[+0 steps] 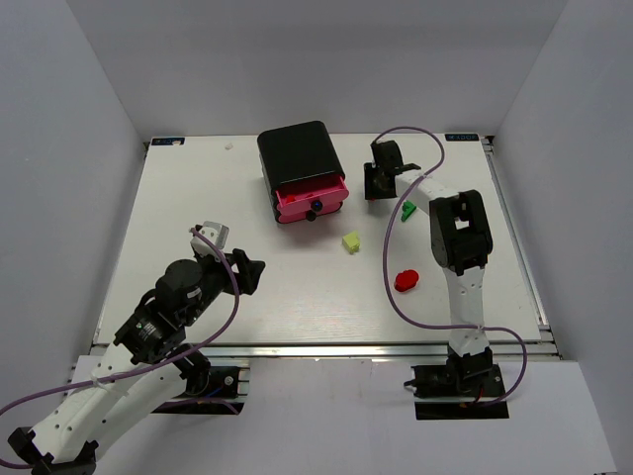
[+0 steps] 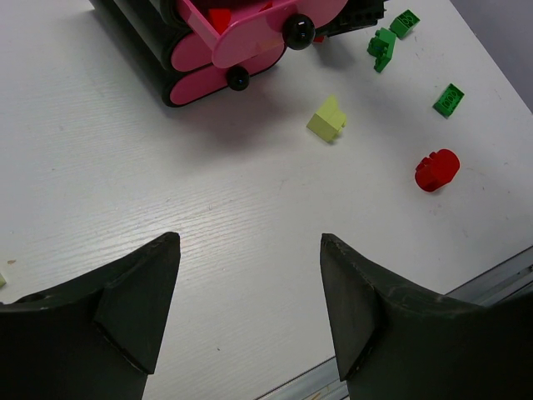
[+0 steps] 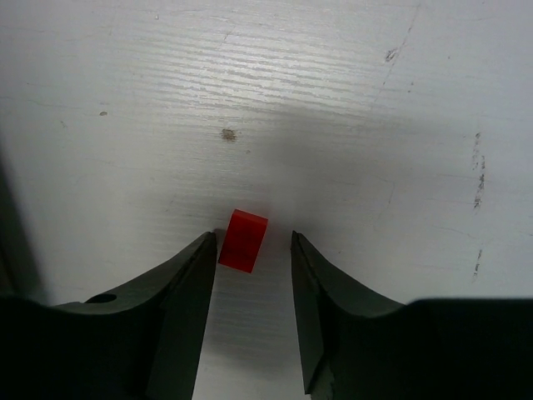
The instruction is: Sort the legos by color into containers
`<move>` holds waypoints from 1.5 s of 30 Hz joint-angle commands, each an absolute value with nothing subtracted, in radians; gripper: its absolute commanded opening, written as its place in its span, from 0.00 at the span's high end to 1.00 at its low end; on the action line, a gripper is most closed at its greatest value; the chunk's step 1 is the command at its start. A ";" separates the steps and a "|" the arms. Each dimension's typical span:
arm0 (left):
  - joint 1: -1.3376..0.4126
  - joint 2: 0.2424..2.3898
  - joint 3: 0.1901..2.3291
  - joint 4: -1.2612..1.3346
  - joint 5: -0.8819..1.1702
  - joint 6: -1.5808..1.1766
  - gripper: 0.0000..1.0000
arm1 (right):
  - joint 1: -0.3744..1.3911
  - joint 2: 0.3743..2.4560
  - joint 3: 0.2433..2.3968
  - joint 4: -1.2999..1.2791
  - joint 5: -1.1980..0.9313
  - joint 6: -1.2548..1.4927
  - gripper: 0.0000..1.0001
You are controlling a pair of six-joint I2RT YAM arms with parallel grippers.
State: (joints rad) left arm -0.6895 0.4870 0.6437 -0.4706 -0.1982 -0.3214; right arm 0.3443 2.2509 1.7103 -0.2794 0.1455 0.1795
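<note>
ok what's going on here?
Lego sorting by color. The right gripper is down at the table beside the cabinet, jaws open around a small red brick, not clamped. The left gripper hangs open and empty. One pink drawer is pulled out with red pieces inside; a yellow brick, green bricks and a round red piece lie loose.

The cabinet [image 1: 295, 148] is black, its drawers [image 1: 302, 198] pink with black knobs [image 2: 298, 32]; legos [image 1: 406, 280] red, green, pale yellow.

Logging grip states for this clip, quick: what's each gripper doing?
Left gripper: open, empty.
Right gripper: open, straddling a red brick, not clamped.
</note>
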 commanded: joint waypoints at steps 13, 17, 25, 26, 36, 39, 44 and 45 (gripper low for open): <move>-0.693 0.474 0.647 -0.476 -0.206 -0.316 0.22 | 0.347 2.269 1.686 -0.238 0.176 0.167 0.76; -0.693 0.474 0.647 -0.477 -0.206 -0.318 0.22 | 0.345 2.221 1.658 -0.219 0.167 0.140 0.88; -0.693 0.463 0.647 -0.476 -0.209 -0.316 0.22 | 0.345 1.972 1.520 -0.095 0.149 0.005 1.00; -0.693 0.462 0.646 -0.476 -0.209 -0.316 0.22 | 0.345 1.936 1.478 -0.078 0.146 -0.035 1.00; -0.693 0.439 0.644 -0.477 -0.219 -0.321 0.22 | 0.354 1.568 1.318 -0.089 -0.364 -0.356 1.00; -0.693 0.434 0.643 -0.477 -0.222 -0.324 0.22 | 0.370 1.540 1.351 -0.165 -0.504 -0.409 1.00; -0.693 0.437 0.643 -0.477 -0.225 -0.322 0.22 | 0.440 1.612 1.480 -0.291 -0.610 -0.515 0.99; -0.693 0.437 0.643 -0.479 -0.227 -0.322 0.22 | 0.448 1.635 1.492 -0.308 -0.617 -0.528 0.99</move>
